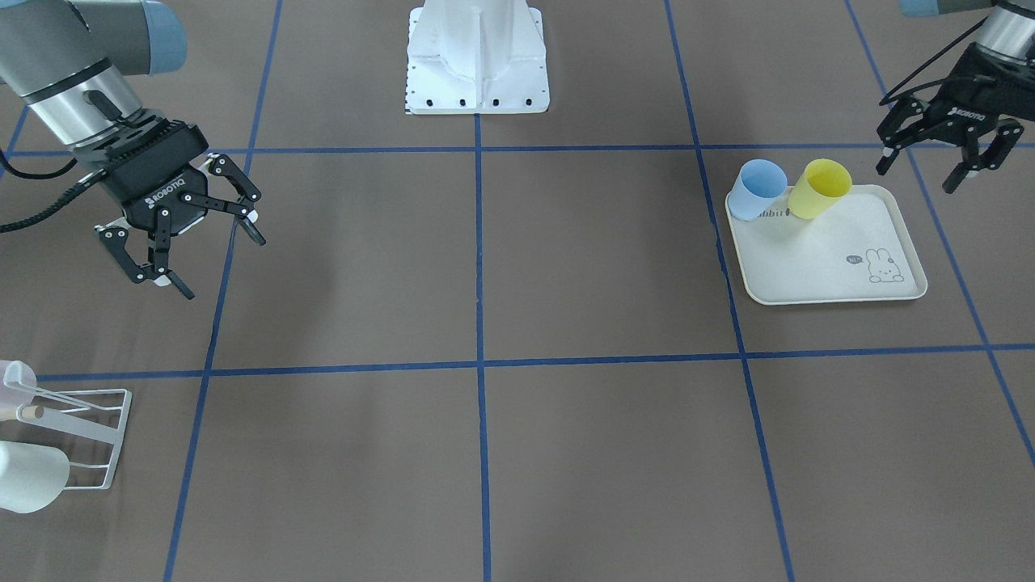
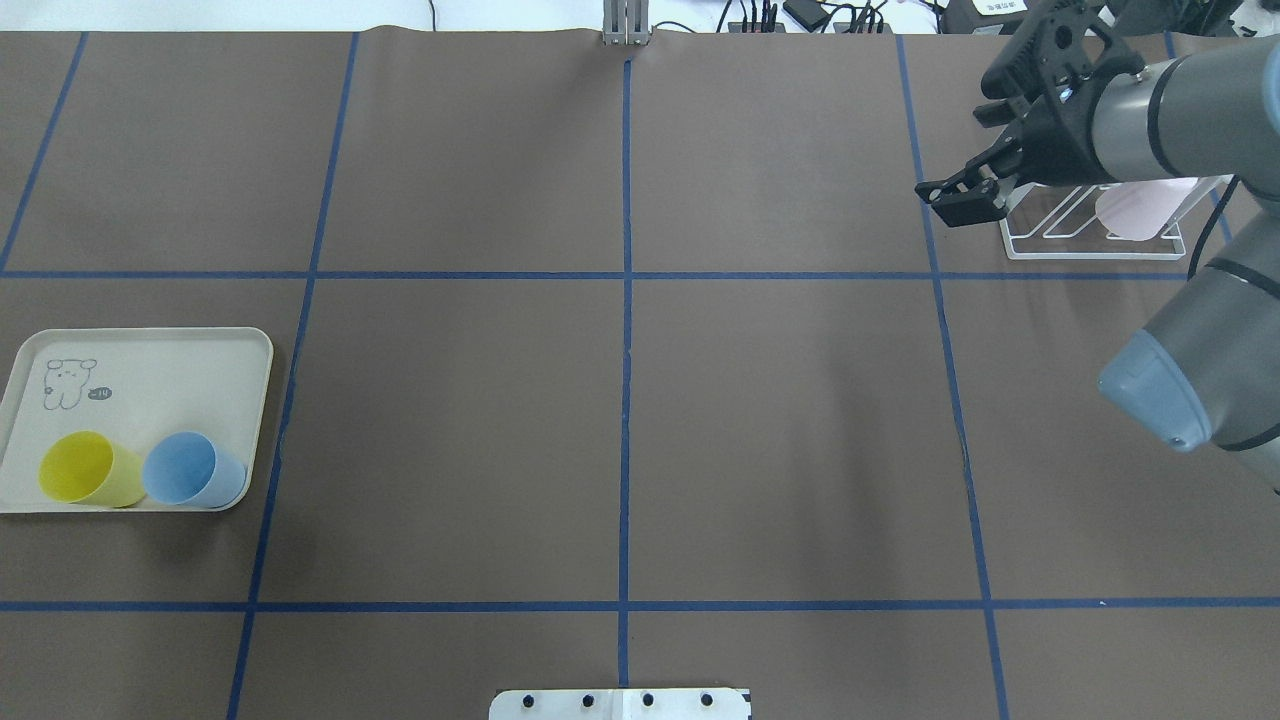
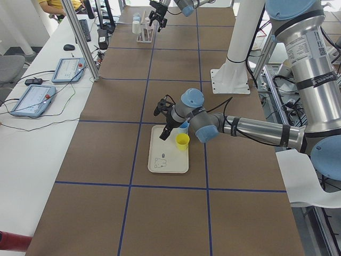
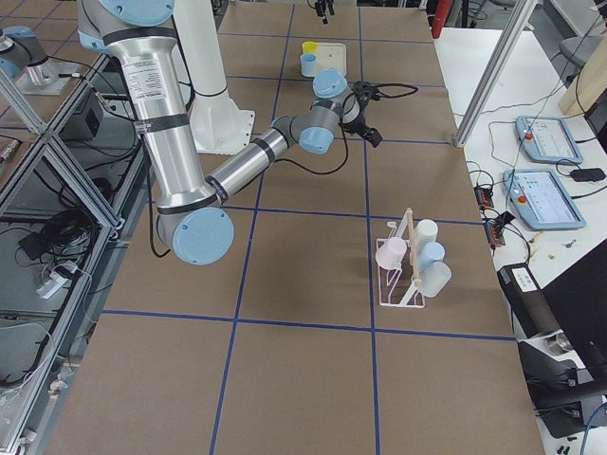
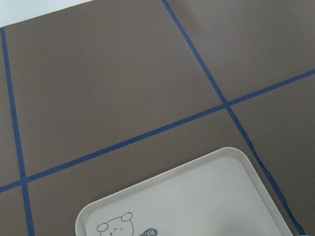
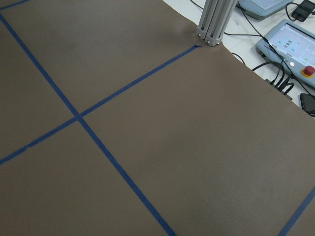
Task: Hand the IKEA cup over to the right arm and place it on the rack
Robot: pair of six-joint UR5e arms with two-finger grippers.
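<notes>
Two IKEA cups, a blue cup [image 1: 756,190] and a yellow cup [image 1: 818,187], stand upright at the robot-side edge of a cream rabbit-print tray [image 1: 833,275]. My left gripper [image 1: 922,171] hovers just beside the tray's corner, open and empty, a short way from the yellow cup. The white wire rack [image 1: 97,428] stands at the other end of the table and holds several cups, among them a pink one [image 2: 1140,210]. My right gripper [image 1: 222,263] hangs open and empty above the table near the rack [image 2: 1040,250]. The left wrist view shows part of the tray and the taped table.
The white robot base [image 1: 477,56] sits at the middle of the robot-side edge. Blue tape lines grid the brown table. An aluminium post [image 6: 214,22] and tablets [image 4: 545,142] stand beyond the far table edge, close to the rack [image 4: 403,275].
</notes>
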